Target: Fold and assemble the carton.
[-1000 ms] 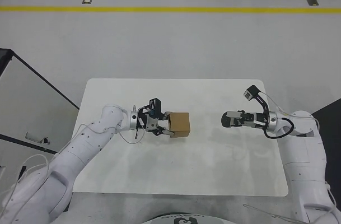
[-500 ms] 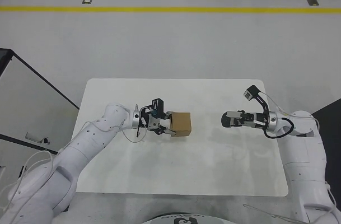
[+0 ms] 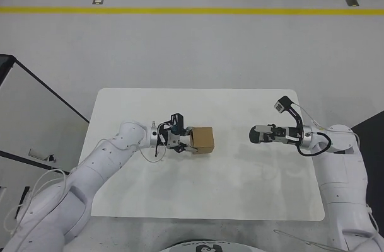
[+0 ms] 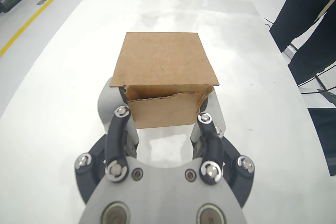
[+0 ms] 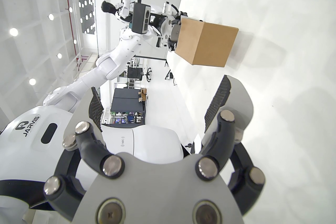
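Left wrist view, mid-frame: left jaws pinch the carton point(image 4: 162, 62); I'd squeeze gently so its torn flap point(image 4: 165, 110) tucks in. Right jaws spread, empty.

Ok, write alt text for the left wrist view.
A brown carton sits on a white table, its near end held by the left gripper. The near flap has a ragged edge.

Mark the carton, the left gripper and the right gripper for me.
carton point(image 3: 203, 139), top view, middle of its top face.
left gripper point(image 3: 186, 140), top view, midway between its fingertips.
right gripper point(image 3: 252, 134), top view, midway between its fingertips.
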### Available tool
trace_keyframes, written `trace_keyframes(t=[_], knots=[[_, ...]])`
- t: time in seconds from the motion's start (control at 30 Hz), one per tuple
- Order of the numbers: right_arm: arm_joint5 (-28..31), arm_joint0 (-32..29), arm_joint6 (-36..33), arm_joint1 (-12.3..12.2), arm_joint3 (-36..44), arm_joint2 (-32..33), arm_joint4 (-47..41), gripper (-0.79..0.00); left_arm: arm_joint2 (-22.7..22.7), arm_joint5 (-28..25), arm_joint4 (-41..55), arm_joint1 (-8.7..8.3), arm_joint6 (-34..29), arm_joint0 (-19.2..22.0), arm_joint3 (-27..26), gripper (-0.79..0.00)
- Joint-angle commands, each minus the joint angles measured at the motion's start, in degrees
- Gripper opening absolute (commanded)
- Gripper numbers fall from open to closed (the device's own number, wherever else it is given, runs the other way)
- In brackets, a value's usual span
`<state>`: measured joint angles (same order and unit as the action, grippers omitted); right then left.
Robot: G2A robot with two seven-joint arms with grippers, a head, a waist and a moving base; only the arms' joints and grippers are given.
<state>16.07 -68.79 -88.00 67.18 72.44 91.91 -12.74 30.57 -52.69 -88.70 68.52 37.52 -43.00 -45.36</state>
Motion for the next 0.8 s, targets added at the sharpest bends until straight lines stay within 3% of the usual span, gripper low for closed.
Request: trace_keyframes(t=[0.0,0.77], knots=[[0.0,0.0,0.0,0.0,0.0,0.0,0.0,0.0,-0.61,0.67,-0.41,0.64,0.57,0.29,1.16,-0.785],[0.0,0.0,0.0,0.0,0.0,0.0,0.0,0.0,-4.86,1.0,-2.25,6.41,6.16,3.26,13.22,-0.785]])
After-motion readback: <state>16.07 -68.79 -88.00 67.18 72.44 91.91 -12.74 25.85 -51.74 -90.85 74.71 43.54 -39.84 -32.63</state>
